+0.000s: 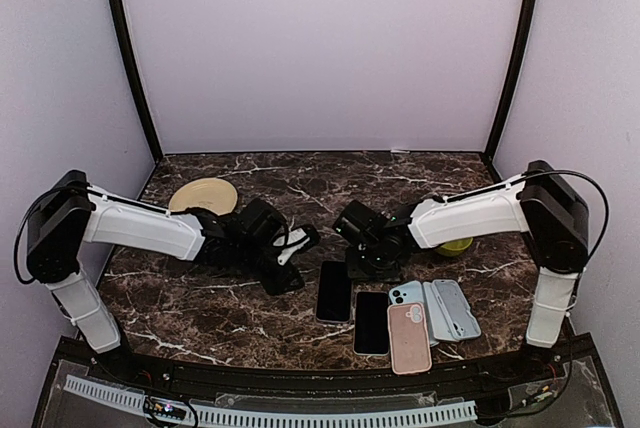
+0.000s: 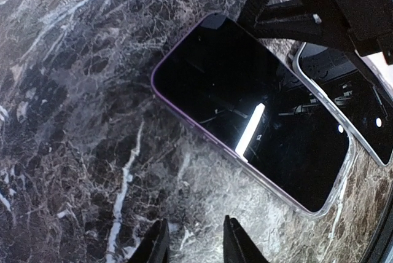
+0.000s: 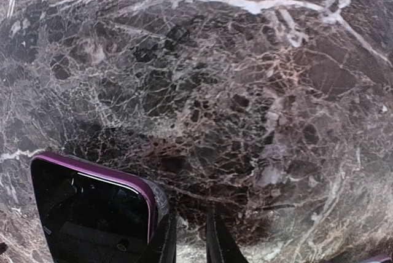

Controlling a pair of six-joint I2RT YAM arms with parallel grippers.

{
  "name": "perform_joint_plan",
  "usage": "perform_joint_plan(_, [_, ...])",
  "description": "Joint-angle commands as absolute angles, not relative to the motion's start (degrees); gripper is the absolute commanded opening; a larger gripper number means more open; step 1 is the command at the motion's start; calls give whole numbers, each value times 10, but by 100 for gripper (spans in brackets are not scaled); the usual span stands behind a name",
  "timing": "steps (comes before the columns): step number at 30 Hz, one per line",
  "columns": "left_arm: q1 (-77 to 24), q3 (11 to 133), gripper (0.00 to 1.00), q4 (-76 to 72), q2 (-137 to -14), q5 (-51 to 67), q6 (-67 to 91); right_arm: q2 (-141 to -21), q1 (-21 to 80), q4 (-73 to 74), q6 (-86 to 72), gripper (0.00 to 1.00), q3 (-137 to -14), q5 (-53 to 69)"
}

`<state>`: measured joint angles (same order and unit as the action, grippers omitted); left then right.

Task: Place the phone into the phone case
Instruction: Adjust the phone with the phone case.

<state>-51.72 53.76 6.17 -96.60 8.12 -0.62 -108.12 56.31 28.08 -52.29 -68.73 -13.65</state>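
A purple phone (image 1: 334, 291) lies screen up on the marble table, inside a clear phone case whose rim shows in the left wrist view (image 2: 351, 152). The phone fills the middle of that view (image 2: 258, 121). My left gripper (image 1: 292, 256) hovers just left of it, its jaws (image 2: 196, 244) a little apart and empty. My right gripper (image 1: 365, 256) is at the phone's far end. Its jaws (image 3: 189, 238) are almost closed and empty, and the left fingertip (image 3: 164, 238) is against the case's corner (image 3: 158, 195) beside the phone (image 3: 92, 220).
A second black phone (image 1: 371, 323) lies right of the first and also shows in the left wrist view (image 2: 359, 106). Light blue (image 1: 405, 294), pink (image 1: 409, 338) and grey-blue (image 1: 455, 309) cases lie at the front right. A tan plate (image 1: 203, 194) and a yellow object (image 1: 456, 245) sit further back.
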Motion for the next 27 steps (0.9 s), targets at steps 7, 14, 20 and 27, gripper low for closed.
perform_joint_plan(7, [-540, 547, 32, 56, -1002, 122, 13, -1120, 563, 195, -505, 13, -711, -62])
perform_joint_plan(14, [-540, 529, 32, 56, -989, 107, 15, -1143, 563, 208, -483, 12, -752, -54])
perform_joint_plan(20, [-540, 516, 32, 66, -951, 85, 20, -1097, 577, 302, -450, 17, -771, -158])
perform_joint_plan(27, [-509, 519, 37, 60, -901, 47, 38, -1077, 654, 335, -459, 39, -762, -177])
